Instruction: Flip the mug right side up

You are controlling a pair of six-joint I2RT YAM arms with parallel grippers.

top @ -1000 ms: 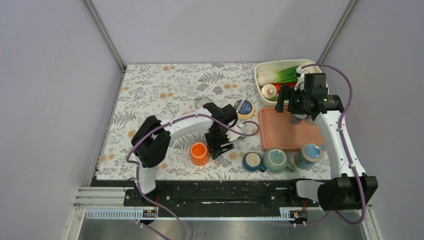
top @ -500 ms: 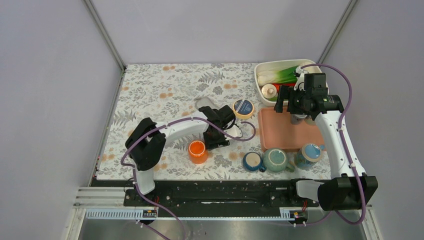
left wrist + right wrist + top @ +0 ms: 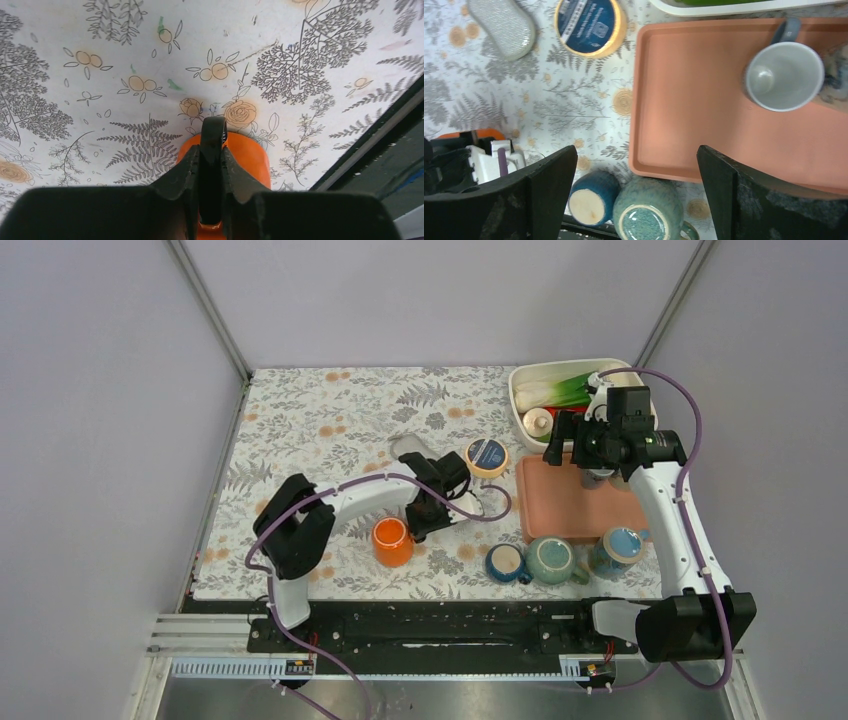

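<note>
Since the earlier frame the left end effector [image 3: 212, 150] has clenched onto what looks like the handle of the orange mug [image 3: 250, 160], which sits just ahead of it. The next move, I judge, calls for lifting and rolling the wrist to turn the mug upright.

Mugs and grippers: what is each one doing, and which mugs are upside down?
orange mug: on the table, handle pinched; which way up unclear.
small blue mug: upside down, bare bottom showing.
teal mug: upside down.
light blue mug: upside down.
grey mug: right side up, on the tray.
left gripper: shut on the orange mug's handle.
right gripper: open, empty.
</note>
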